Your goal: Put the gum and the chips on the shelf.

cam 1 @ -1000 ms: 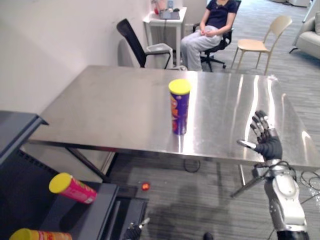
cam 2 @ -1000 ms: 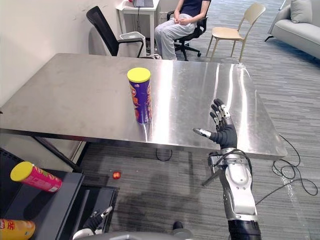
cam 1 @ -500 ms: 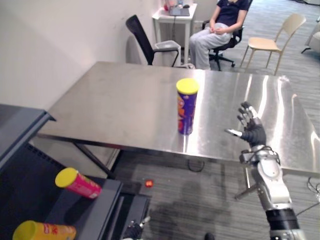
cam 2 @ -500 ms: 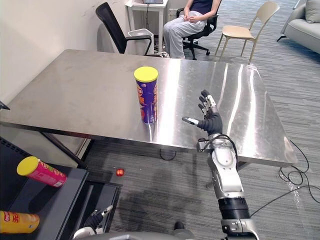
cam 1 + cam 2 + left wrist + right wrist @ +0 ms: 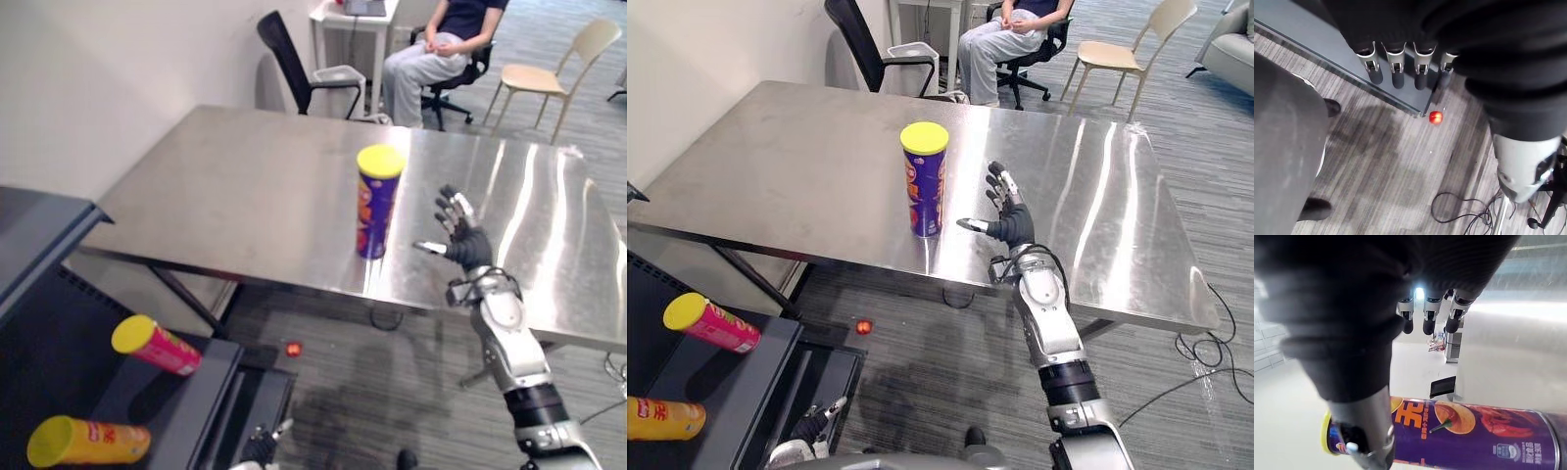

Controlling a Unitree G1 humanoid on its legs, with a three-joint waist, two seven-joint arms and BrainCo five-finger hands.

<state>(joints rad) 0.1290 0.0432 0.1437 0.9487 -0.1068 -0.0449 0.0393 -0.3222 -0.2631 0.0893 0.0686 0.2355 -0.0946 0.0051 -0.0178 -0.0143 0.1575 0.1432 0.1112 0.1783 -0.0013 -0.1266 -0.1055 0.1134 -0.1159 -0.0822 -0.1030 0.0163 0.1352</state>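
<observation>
Right hand (image 5: 1007, 223) fingers spread, empty, now closer to the one purple chips can (image 5: 925, 181), two on the shelf (image 5: 745, 392), pink can (image 5: 710, 323), orange can (image 5: 664, 418), left hand (image 5: 1396, 68) slack-fingered

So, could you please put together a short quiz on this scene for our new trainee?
1. True or false: the right hand is curled round the purple chips can.
2. Where is the purple chips can? A: lying on the shelf. B: upright on the steel table. C: on the floor.
3. How many cans stand on the shelf?
Key: 1 false, the hand is open beside it. 2 B. 3 two, a pink can and an orange can.
</observation>
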